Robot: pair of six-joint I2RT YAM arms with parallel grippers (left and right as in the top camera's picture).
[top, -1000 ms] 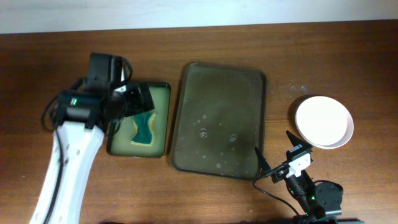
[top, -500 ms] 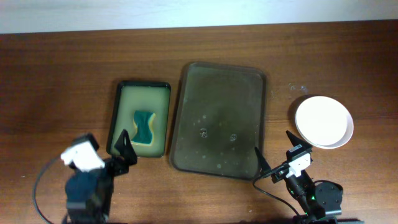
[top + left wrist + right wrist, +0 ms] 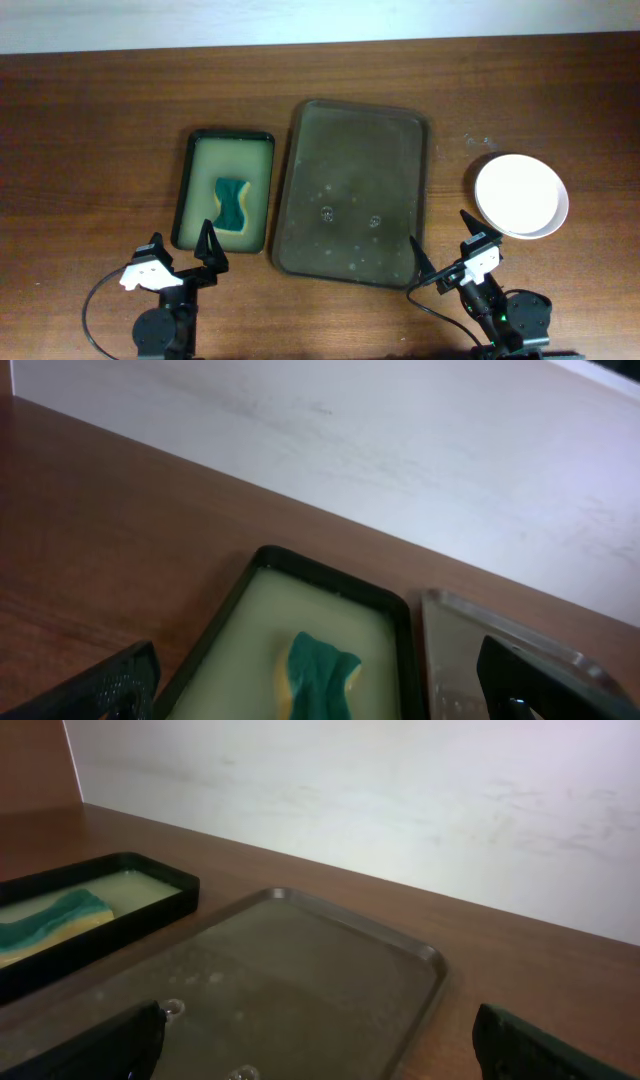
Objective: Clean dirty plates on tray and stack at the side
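The dark brown tray (image 3: 350,150) lies mid-table and holds only water drops; no plate is on it. White plates (image 3: 520,195) sit in one pile on the table to its right; from above only the top plate shows, and it looks clean. My left gripper (image 3: 182,245) is open and empty at the front edge, below the small black-rimmed tray. In the left wrist view (image 3: 320,695) its jaws stand wide apart. My right gripper (image 3: 440,232) is open and empty near the brown tray's front right corner. It also shows in the right wrist view (image 3: 320,1055), facing the tray (image 3: 300,970).
A small black-rimmed tray (image 3: 192,190) with a pale green inside lies left of the brown tray. A green and yellow sponge (image 3: 232,203) rests in it and also shows in the left wrist view (image 3: 318,675). A pale wall runs along the table's far edge.
My left arm has pulled back from over the small tray to the front edge. The sponge lies uncovered in that tray. The right arm, plates and brown tray have not moved.
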